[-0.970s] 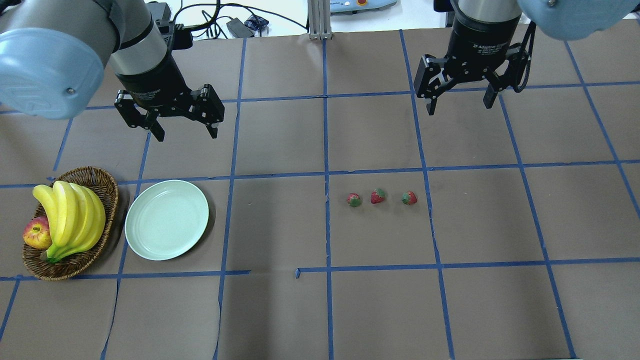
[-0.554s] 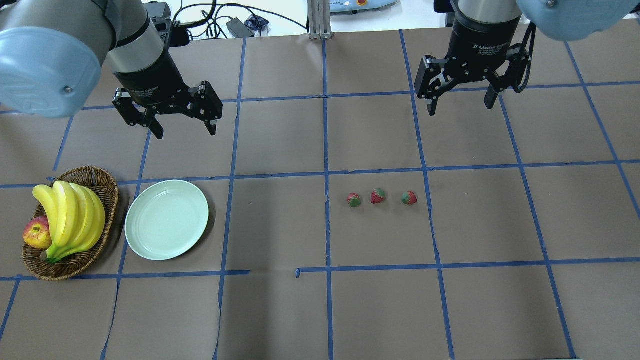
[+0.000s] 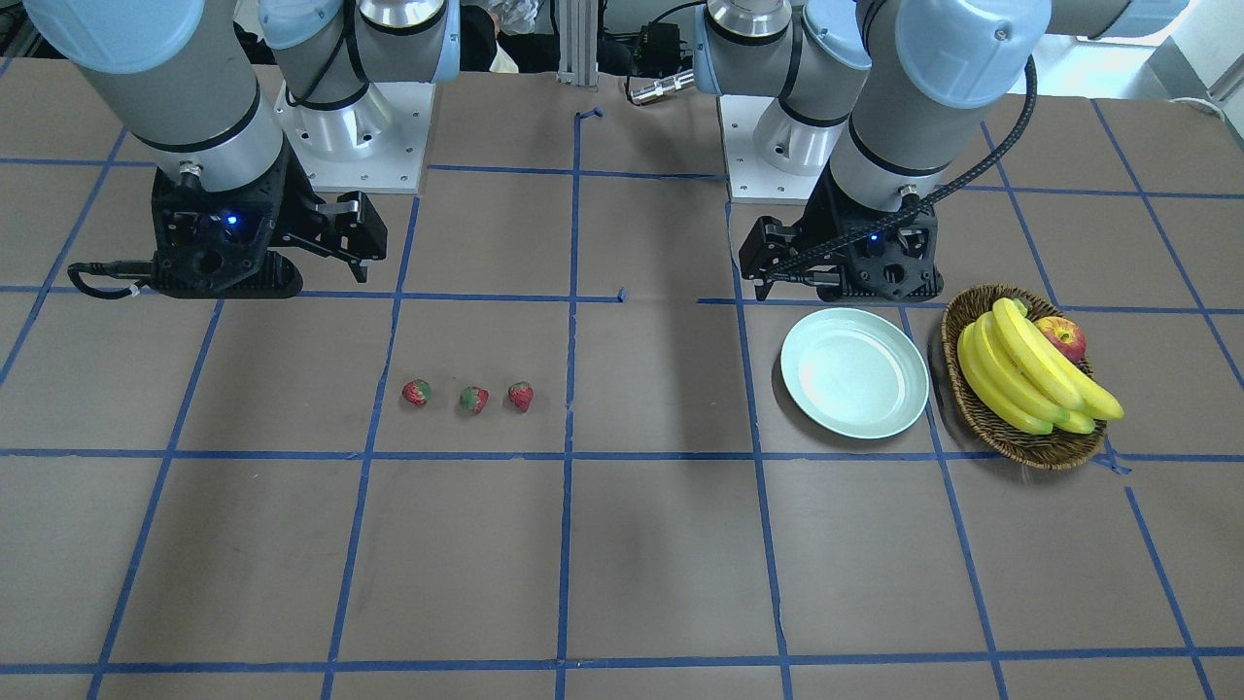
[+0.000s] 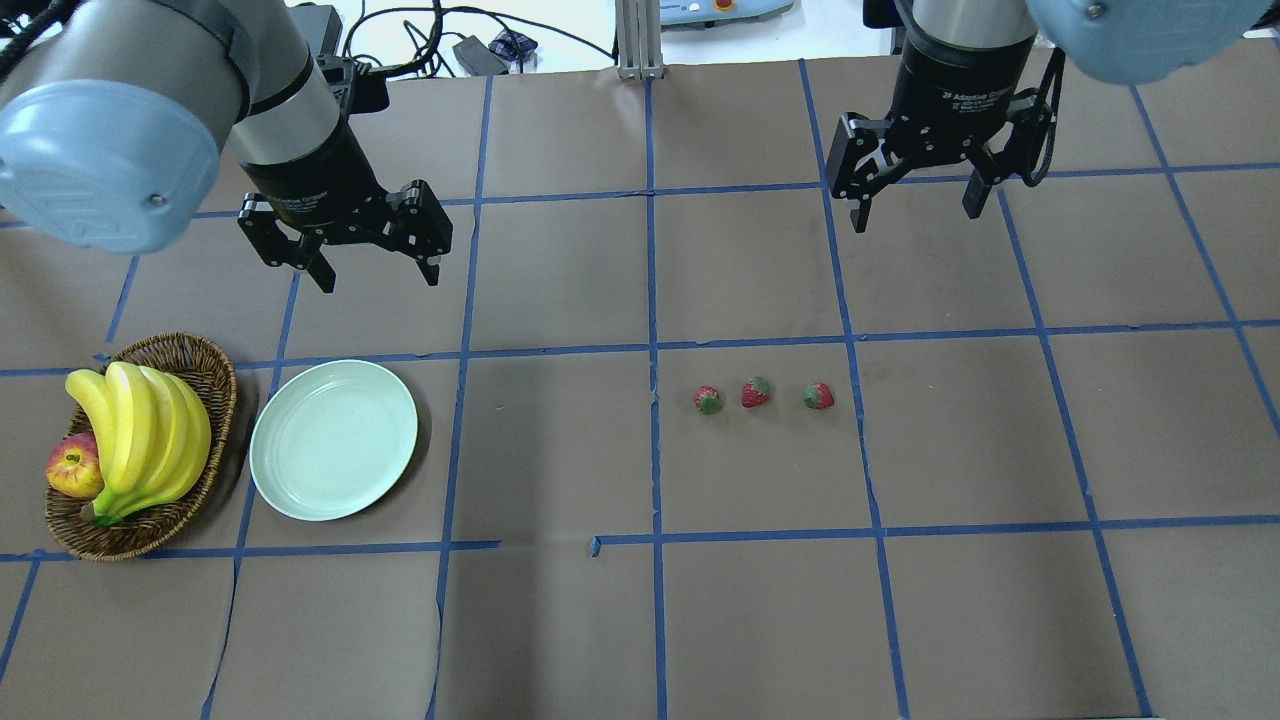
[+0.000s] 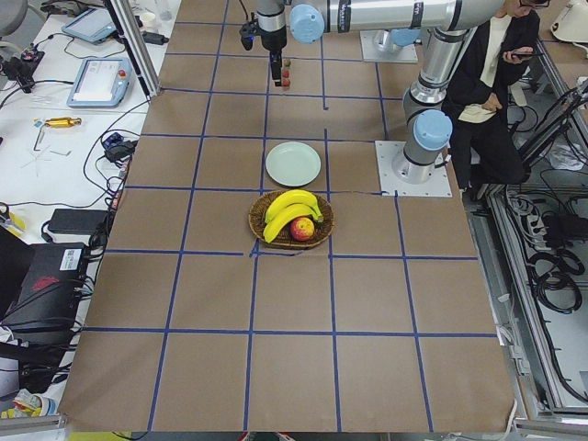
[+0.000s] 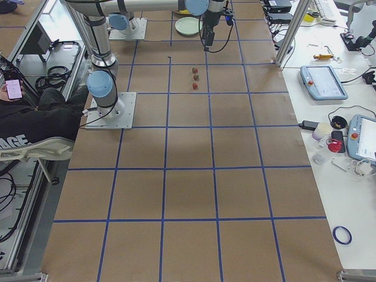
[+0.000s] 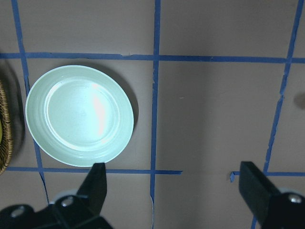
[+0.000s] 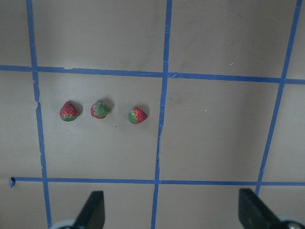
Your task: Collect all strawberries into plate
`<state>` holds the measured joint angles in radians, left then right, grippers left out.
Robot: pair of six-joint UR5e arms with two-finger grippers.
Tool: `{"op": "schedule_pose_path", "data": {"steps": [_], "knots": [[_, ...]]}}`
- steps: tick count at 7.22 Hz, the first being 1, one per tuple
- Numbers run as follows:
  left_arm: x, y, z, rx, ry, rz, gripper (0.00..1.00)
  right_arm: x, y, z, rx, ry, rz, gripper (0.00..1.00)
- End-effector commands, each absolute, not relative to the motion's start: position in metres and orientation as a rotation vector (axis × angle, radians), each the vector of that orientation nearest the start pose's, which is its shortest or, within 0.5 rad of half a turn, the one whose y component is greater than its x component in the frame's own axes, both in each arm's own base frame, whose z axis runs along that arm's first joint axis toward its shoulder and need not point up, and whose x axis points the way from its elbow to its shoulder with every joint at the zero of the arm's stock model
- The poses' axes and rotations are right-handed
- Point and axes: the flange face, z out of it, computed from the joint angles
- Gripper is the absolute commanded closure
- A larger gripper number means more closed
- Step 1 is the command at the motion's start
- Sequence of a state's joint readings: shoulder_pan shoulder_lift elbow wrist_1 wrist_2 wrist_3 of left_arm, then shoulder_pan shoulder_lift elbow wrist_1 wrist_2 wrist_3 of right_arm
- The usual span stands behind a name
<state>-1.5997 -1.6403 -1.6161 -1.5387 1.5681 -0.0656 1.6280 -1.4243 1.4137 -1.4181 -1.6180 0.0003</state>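
Three small red strawberries with green caps lie in a row on the table: left (image 4: 709,400), middle (image 4: 756,392), right (image 4: 818,396). They also show in the right wrist view (image 8: 99,109) and the front view (image 3: 473,399). The pale mint-green plate (image 4: 333,439) sits empty at the left, next to the basket; it shows in the left wrist view (image 7: 79,115). My left gripper (image 4: 375,273) hangs open above the table, behind the plate. My right gripper (image 4: 915,213) hangs open, behind and to the right of the strawberries. Both are empty.
A brown wicker basket (image 4: 205,362) with bananas (image 4: 140,435) and a red-yellow apple (image 4: 73,467) stands left of the plate. Blue tape lines grid the brown table. Cables and a metal post (image 4: 640,40) lie past the far edge.
My left gripper has barely moved. My right gripper has barely moved. The strawberries and the plate have stayed where they were.
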Motion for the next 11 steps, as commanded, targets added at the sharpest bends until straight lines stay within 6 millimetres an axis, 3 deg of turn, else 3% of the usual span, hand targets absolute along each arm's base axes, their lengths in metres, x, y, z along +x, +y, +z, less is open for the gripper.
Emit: {"op": "schedule_pose_path", "data": {"steps": [1, 3, 6, 8, 10, 11], "knots": [[-0.149, -0.507, 0.43, -0.056, 3.138, 0.142, 0.0, 0.16, -0.528, 0.463, -0.098, 3.179, 0.259, 0.0], [-0.152, -0.502, 0.417, -0.043, 3.132, 0.18, 0.0, 0.165, -0.531, 0.431, -0.117, 3.177, 0.228, 0.0], [-0.153, -0.501, 0.414, -0.046, 3.131, 0.187, 0.0, 0.181, -0.532, 0.364, -0.177, 3.17, 0.241, 0.0], [-0.153, -0.501, 0.413, -0.048, 3.131, 0.19, 0.0, 0.188, -0.53, 0.316, -0.356, 3.112, 0.262, 0.0], [-0.153, -0.509, 0.412, -0.079, 3.136, 0.126, 0.0, 0.193, -0.521, 0.286, -0.464, 3.021, 0.293, 0.0], [-0.153, -0.51, 0.409, -0.113, 3.134, 0.132, 0.0, 0.192, -0.515, 0.268, -0.545, 2.999, 0.312, 0.08]]}}
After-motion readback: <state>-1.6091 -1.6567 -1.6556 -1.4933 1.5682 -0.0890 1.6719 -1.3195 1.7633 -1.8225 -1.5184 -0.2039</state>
